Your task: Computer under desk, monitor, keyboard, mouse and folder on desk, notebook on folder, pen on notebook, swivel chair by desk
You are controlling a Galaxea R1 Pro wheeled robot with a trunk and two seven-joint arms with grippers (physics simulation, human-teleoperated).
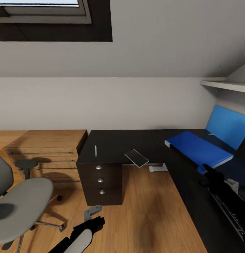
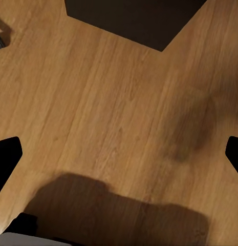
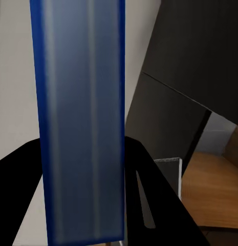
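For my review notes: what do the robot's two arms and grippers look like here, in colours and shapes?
The left arm has a glossy white shell over black joints, ending in a black gripper beside a small grey bracket. The right gripper is all black and angular; in its wrist view, its fingers are broad, flat black wedges.

We are seeing a bright blue folder [image 1: 199, 149] showing in our black right claw [image 1: 206, 175], over a glossy black desk [image 1: 118, 144]. Beyond it, a grey notebook [image 1: 136, 158] and whitish pen [image 1: 95, 151] are showing. A grey swivel chair [image 1: 20, 200] is standing on striped light-brown wood floor [image 2: 98, 102].
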